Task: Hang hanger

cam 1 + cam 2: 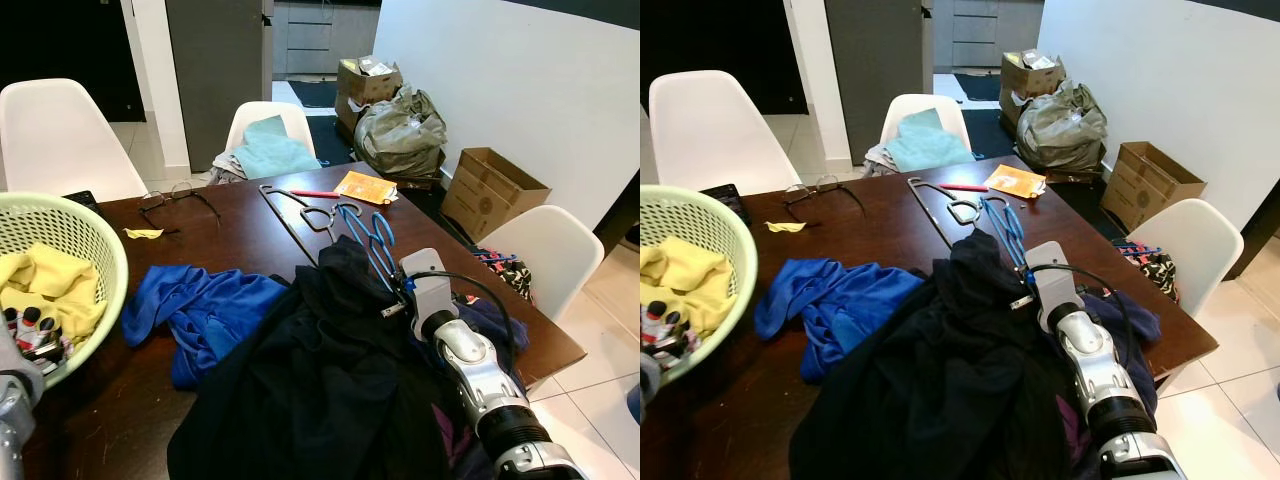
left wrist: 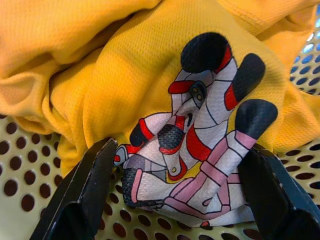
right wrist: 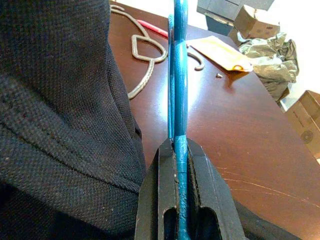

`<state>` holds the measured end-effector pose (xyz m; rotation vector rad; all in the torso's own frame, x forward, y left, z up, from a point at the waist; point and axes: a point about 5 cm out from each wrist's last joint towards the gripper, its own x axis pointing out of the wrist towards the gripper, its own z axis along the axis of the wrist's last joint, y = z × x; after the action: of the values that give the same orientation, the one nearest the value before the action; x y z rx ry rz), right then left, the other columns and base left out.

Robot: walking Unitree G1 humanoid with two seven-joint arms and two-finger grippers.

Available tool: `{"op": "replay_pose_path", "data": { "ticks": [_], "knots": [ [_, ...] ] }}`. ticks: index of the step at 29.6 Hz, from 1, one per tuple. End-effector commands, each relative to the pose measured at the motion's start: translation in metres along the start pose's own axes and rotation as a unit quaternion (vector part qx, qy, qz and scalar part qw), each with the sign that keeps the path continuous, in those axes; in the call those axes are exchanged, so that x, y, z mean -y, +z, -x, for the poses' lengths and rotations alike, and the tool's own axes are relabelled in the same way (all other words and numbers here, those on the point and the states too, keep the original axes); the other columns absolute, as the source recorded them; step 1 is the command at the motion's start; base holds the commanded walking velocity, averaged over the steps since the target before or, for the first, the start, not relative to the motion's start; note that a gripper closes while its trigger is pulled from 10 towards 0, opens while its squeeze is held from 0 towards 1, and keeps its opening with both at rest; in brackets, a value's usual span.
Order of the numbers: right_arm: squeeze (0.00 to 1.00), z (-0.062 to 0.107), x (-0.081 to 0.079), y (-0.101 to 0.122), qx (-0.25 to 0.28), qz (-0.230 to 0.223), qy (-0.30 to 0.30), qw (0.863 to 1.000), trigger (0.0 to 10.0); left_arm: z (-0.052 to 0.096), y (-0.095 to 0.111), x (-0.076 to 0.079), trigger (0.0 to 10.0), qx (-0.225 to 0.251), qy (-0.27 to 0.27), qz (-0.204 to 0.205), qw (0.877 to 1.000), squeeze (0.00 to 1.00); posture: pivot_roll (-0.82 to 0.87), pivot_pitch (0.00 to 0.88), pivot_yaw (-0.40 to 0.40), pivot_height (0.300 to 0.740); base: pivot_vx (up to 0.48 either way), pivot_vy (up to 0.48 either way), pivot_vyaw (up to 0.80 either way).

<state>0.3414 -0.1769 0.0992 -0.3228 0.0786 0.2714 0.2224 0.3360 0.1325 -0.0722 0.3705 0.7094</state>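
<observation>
My right gripper (image 3: 178,146) is shut on the lower bar of a blue hanger (image 3: 178,75), which stands on edge over the dark wooden table (image 1: 250,245). In the left eye view the blue hanger (image 1: 378,240) runs from the gripper toward a grey wire hanger (image 1: 290,215) lying flat on the table. A black garment (image 1: 330,370) is heaped against the right arm. My left gripper (image 2: 180,152) is inside the pale green basket (image 1: 100,240), open, its fingers (image 2: 85,190) on either side of a printed patch on yellow cloth (image 2: 100,65).
A blue cloth (image 1: 205,305) lies left of the black garment. Glasses (image 1: 175,197), a red pen (image 1: 312,193) and an orange packet (image 1: 365,186) lie at the table's far side. White chairs (image 1: 545,250) ring the table; cardboard boxes (image 1: 490,190) and a full bag (image 1: 400,135) stand behind.
</observation>
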Motion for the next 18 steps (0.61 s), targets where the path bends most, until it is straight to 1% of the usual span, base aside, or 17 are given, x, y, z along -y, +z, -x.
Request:
{"op": "replay_pose_path", "data": {
  "ticks": [1, 2, 3, 7, 14, 15, 16, 17, 18],
  "knots": [
    [0.00, 0.004, 0.001, -0.009, -0.018, -0.006, -0.001, 1.000, 10.0, -0.004, -0.007, -0.008, 10.0, -0.018, 0.017, -0.013, 1.000, 0.00, 0.10, 0.000, -0.069, 0.740, 0.000, 0.000, 0.00],
    [0.00, 0.004, 0.001, -0.009, -0.018, -0.006, -0.001, 1.000, 10.0, -0.004, -0.007, -0.008, 10.0, -0.018, 0.017, -0.013, 1.000, 0.00, 0.10, 0.000, -0.069, 0.740, 0.000, 0.000, 0.00],
    [0.00, 0.005, 0.002, -0.009, -0.019, -0.004, -0.002, 1.000, 10.0, -0.006, -0.004, -0.009, 0.0, -0.014, 0.015, -0.013, 1.000, 0.00, 0.09, 0.000, -0.068, 0.740, 0.000, 0.000, 0.00],
    [0.00, 0.006, 0.003, -0.010, -0.019, -0.001, -0.005, 1.000, 10.0, -0.006, -0.001, -0.005, 0.0, -0.009, 0.005, -0.010, 1.000, 0.00, 0.09, 0.000, -0.068, 0.740, 0.000, 0.000, 0.00],
    [0.00, 0.007, 0.004, -0.011, -0.021, 0.001, -0.007, 1.000, 10.0, -0.004, -0.003, 0.002, 0.0, -0.012, -0.005, -0.003, 1.000, 0.00, 0.09, 0.000, -0.067, 0.740, 0.000, 0.000, 0.00],
    [0.00, 0.007, 0.004, -0.011, -0.021, 0.001, -0.008, 1.000, 10.0, -0.003, 0.002, 0.004, 0.0, -0.002, -0.011, 0.003, 1.000, 0.00, 0.09, 0.000, -0.067, 0.740, 0.000, 0.000, 0.00],
    [0.00, 0.007, 0.004, -0.011, -0.021, 0.001, -0.008, 1.000, 10.0, -0.003, 0.002, 0.004, 0.0, -0.002, -0.011, 0.003, 1.000, 0.00, 0.09, 0.000, -0.067, 0.740, 0.000, 0.000, 0.00],
    [0.00, 0.006, 0.004, -0.011, -0.021, 0.001, -0.009, 1.000, 10.0, 0.000, 0.017, 0.011, 0.0, 0.035, -0.033, 0.012, 0.999, 0.00, 0.09, 0.000, -0.068, 0.740, 0.000, 0.000, 0.00],
    [0.00, 0.006, 0.004, -0.011, -0.021, 0.001, -0.009, 1.000, 10.0, 0.000, 0.017, 0.011, 0.0, 0.035, -0.033, 0.012, 0.999, 0.00, 0.09, 0.000, -0.068, 0.740, 0.000, 0.000, 0.00]
  ]
}}
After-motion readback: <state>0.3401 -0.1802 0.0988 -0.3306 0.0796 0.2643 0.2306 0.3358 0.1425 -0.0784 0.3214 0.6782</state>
